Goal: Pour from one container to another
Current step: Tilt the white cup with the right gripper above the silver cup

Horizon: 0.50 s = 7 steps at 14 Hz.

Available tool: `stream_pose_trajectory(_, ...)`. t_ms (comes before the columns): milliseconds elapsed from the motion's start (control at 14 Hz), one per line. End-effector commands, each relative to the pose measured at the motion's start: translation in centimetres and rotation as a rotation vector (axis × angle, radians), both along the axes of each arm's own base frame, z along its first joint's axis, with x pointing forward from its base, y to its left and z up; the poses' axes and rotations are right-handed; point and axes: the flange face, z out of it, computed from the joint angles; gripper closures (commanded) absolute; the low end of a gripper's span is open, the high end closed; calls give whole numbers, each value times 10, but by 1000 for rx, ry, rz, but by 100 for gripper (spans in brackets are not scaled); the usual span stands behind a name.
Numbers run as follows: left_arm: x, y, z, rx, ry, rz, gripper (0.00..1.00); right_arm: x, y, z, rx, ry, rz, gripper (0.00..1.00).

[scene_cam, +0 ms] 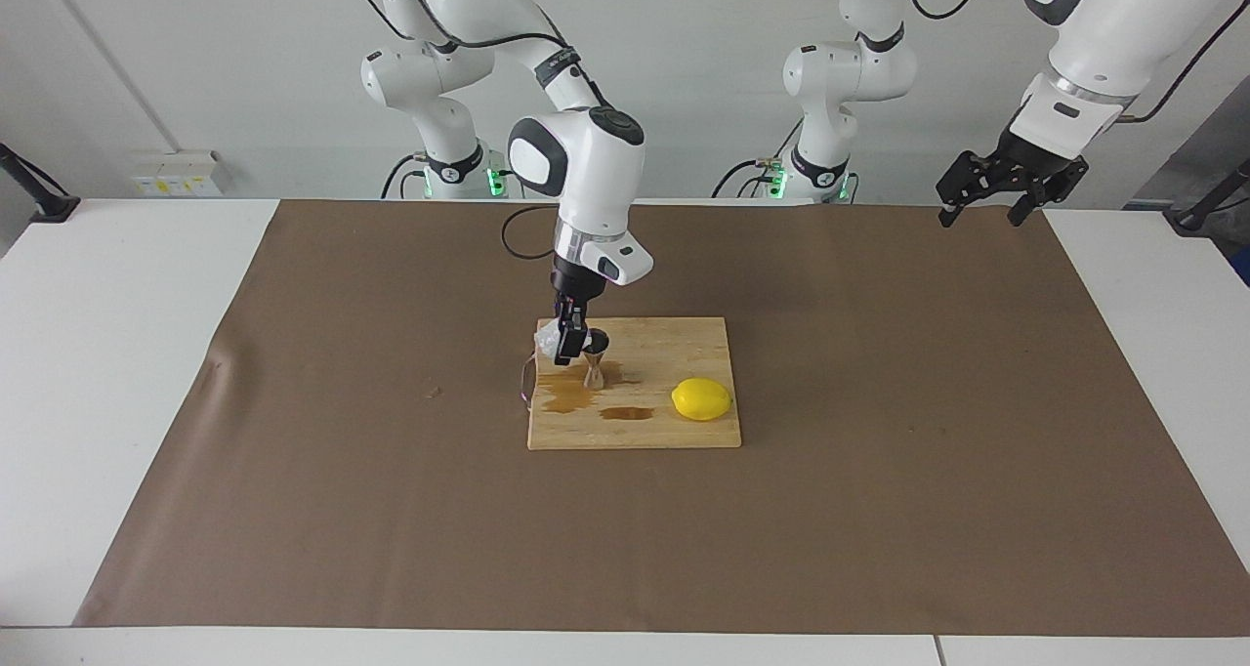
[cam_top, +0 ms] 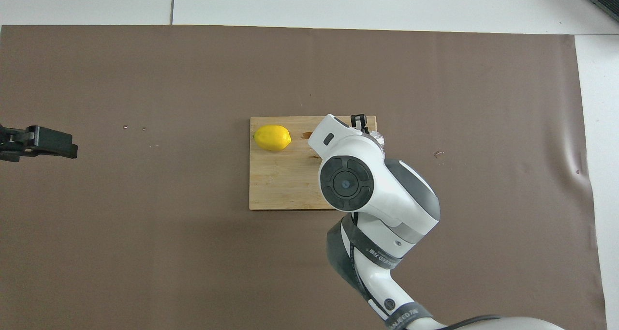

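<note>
The crinkled clear cup (scene_cam: 549, 336) is held in my right gripper (scene_cam: 567, 352), which is shut on it just above the wooden board (scene_cam: 684, 432). The cup sits right beside the rim of the steel jigger (scene_cam: 595, 358), on the side toward the right arm's end. The jigger stands upright on the board. In the overhead view the right arm hides the jigger, and only an edge of the cup (cam_top: 380, 137) and the right gripper (cam_top: 358, 121) show. My left gripper (scene_cam: 996, 192) waits open in the air at the left arm's end, also seen in the overhead view (cam_top: 38, 143).
A yellow lemon (scene_cam: 701, 398) lies on the board (cam_top: 275, 189) toward the left arm's end, also in the overhead view (cam_top: 272, 137). Brown liquid puddles (scene_cam: 576, 397) lie on the board around the jigger's foot. A brown mat (scene_cam: 879, 500) covers the table.
</note>
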Motion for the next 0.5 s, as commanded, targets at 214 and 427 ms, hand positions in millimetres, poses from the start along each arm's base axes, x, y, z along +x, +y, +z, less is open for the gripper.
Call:
stream_pose_trajectory(214, -8, 2, 2, -11, 4, 2, 0, 2, -3, 5, 13, -24, -21, 68)
stream_pose_trajectory(427, -8, 2, 2, -11, 4, 2, 0, 4, -7, 8, 51, -10, -52, 68)
